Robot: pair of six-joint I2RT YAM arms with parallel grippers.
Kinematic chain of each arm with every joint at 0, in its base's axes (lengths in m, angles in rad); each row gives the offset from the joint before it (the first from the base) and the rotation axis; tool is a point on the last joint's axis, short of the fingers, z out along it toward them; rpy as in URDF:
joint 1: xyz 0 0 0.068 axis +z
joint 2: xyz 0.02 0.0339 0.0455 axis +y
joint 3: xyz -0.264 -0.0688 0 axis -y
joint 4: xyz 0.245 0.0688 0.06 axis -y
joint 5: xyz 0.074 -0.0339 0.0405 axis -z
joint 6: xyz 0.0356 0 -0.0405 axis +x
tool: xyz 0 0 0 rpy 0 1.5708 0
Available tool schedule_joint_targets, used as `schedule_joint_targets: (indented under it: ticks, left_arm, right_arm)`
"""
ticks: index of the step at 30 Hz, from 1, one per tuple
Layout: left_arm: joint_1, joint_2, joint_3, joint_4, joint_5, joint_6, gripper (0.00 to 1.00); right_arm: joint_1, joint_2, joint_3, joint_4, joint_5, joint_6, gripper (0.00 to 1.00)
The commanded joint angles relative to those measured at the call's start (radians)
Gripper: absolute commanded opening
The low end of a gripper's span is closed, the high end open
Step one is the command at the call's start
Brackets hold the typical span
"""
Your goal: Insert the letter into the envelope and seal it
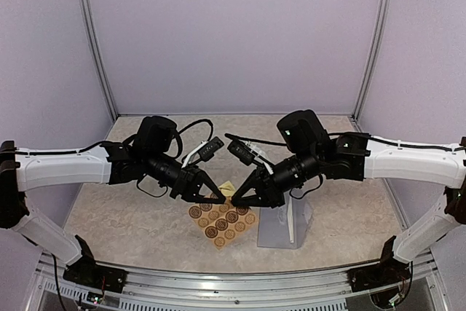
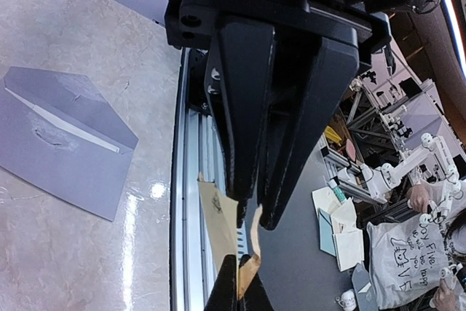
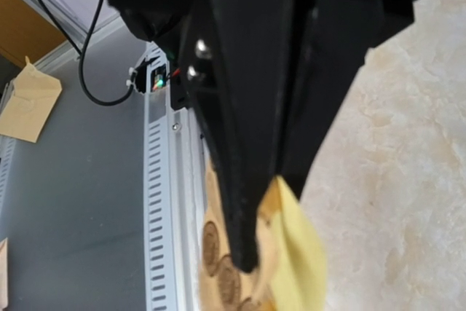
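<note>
The grey-lavender envelope (image 1: 280, 229) lies flat right of centre, flap open, with a white paper edge (image 2: 67, 128) showing in its mouth; it also shows in the left wrist view (image 2: 58, 158). The tan sheet of round brown stickers (image 1: 224, 222) is held up in the air to its left. My left gripper (image 1: 218, 198) and right gripper (image 1: 237, 197) meet tip to tip just above that sheet. The left is shut and the right slightly open on one small tan-yellow sticker piece (image 1: 227, 188). The piece shows between the left fingers (image 2: 218, 205) and hangs from the right fingers (image 3: 302, 253). The left gripper (image 2: 255, 213) and right gripper (image 3: 268, 220) are both off the table.
The metal rail (image 1: 233, 282) runs along the table's near edge, close below the sticker sheet (image 3: 226, 267). Purple walls enclose the back and sides. Loose cables (image 1: 193, 132) hang behind both wrists.
</note>
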State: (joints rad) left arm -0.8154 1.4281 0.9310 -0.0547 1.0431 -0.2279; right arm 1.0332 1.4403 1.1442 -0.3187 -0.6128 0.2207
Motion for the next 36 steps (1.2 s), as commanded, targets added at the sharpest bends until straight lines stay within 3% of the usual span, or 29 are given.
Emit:
schedule_joint_targets:
  ticks: [1,6,22,36]
  left_arm:
    - [0.007,-0.018,-0.010,0.030,0.011,-0.002,0.00]
    - [0.006,-0.013,-0.010,0.025,0.012,-0.003,0.00]
    - [0.023,0.029,0.013,-0.016,-0.030,-0.010,0.00]
    - [0.025,0.062,0.019,-0.031,0.015,-0.013,0.00]
  right_arm:
    - [0.011,0.000,-0.009,-0.008,0.024,-0.012,0.13]
    - [0.011,-0.030,-0.008,0.006,0.066,-0.017,0.21]
    - [0.013,-0.083,-0.012,0.004,0.126,-0.046,0.30]
    - [0.093,-0.038,0.064,-0.100,0.357,-0.283,0.24]
